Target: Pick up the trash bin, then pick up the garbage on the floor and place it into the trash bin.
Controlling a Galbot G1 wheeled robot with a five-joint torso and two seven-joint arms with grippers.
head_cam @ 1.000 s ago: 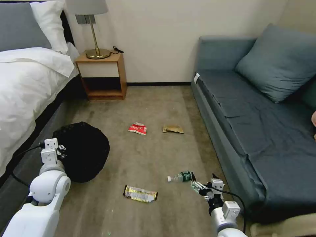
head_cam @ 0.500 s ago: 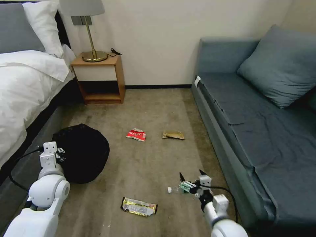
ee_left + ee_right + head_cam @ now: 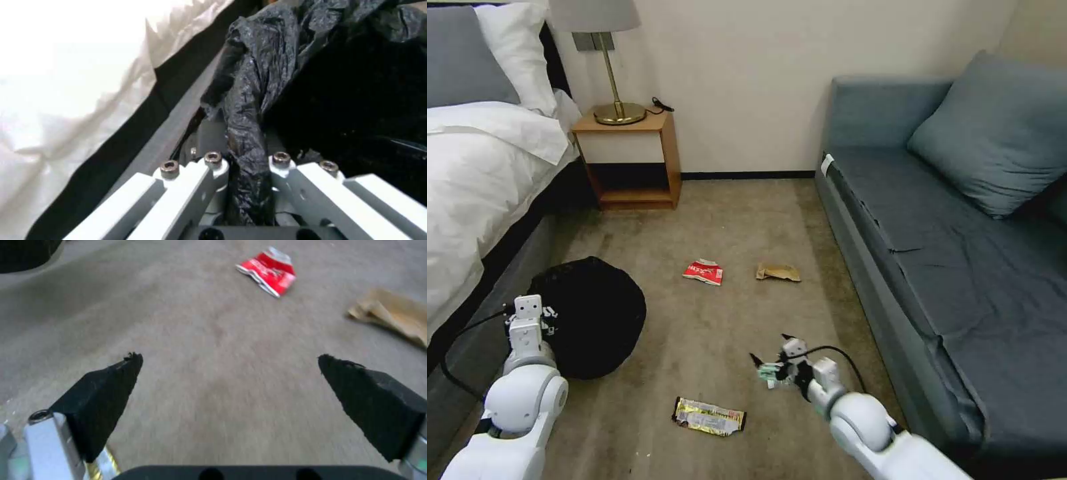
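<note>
Left gripper (image 3: 245, 186) is clamping the bin (image 3: 587, 317) liner by the bed (image 3: 474, 187). Right gripper (image 3: 231, 400) is hanging open over carpet; bottle (image 3: 772, 373) is just beside it.

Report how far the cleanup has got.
Done: the left gripper is clamped on the black bag rim of the bin. In hand: the right gripper, open, hangs low at the bottle, not gripping it. Left: bottle, red wrapper, tan packet and gold wrapper all lie on the carpet.
</note>
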